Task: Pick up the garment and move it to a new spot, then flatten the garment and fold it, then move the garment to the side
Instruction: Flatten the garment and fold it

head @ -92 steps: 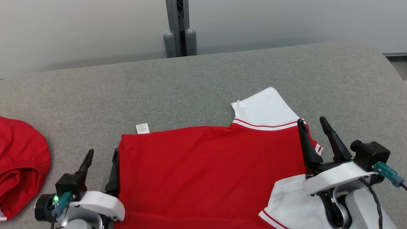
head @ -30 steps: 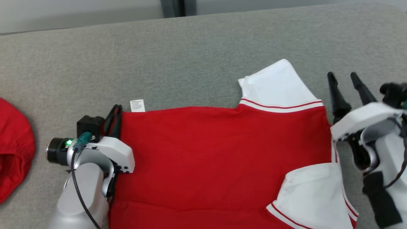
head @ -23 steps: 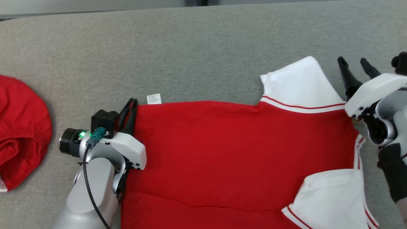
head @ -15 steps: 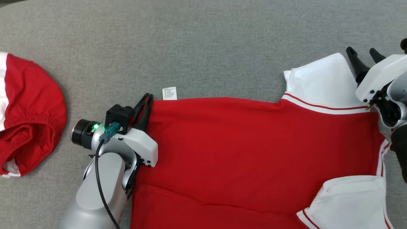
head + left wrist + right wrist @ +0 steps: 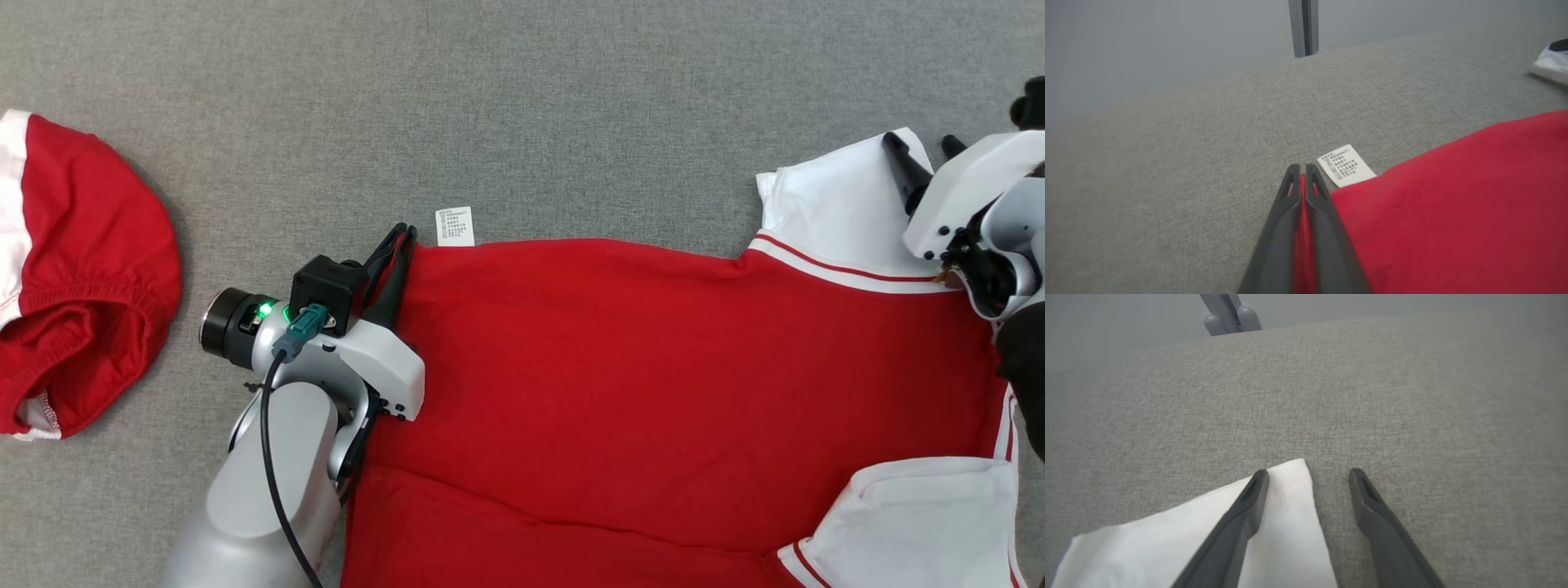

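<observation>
The left pincer [image 5: 402, 235], spread beside the red shirt [image 5: 653, 367] a few seconds ago, has since reached forward and is now pressed together on the shirt's far hem corner. Red cloth shows between its fingers, and the care label [image 5: 455, 226] lies just to the right of its tips. The right pincer [image 5: 921, 143] has left the shirt's side edge for the far white sleeve [image 5: 833, 204]. It stays spread, its left finger over the sleeve's outer corner and its right finger over bare grey upholstery [image 5: 490, 98], pinching nothing yet. The shirt lies flat between the two pincers and seems unmoved; the head camera has tilted. One far corner looks secured, so closing on the sleeve probably comes before the fold.
</observation>
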Robot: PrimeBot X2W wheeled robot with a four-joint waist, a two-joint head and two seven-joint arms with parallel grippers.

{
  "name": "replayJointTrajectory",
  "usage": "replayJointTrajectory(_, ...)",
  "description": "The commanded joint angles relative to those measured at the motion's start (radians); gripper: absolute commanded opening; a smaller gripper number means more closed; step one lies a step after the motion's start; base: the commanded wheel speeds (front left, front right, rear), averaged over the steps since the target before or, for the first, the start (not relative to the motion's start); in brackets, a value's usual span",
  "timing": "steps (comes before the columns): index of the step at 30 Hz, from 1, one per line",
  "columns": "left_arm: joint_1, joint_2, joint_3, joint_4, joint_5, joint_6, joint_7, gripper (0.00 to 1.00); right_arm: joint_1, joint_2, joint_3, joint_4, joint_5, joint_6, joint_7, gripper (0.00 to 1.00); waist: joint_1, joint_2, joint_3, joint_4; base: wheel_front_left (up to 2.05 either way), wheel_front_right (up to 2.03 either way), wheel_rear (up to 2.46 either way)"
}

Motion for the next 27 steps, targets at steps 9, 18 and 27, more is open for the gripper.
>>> replayJointTrajectory(9, -0.006, 0.012, -0.003, -0.017, -0.012, 0.011, 0.011, 0.0, -0.01, -0.019, 0.093, -0.029, 0.055, 0.0, -0.058, 0.0, 0.0, 0.0, 0.007, -0.002, 0.0, 0.0, 0.0)
replayJointTrajectory(18, -0.032, 0.034, 0.012, -0.007, -0.032, 0.019, 0.014, 0.0, -0.029, -0.045, 0.157, -0.036, 0.082, 0.0, -0.2, 0.0, 0.0, 0.0, -0.007, -0.018, 0.0, 0.0, 0.0)
replayJointTrajectory(27, -0.085, 0.057, 0.03, 0.025, -0.048, 0.023, 0.007, 0.0, -0.073, -0.067, 0.207, -0.022, 0.085, 0.0, -0.34, 0.0, 0.0, 0.0, -0.016, -0.04, 0.0, 0.0, 0.0)
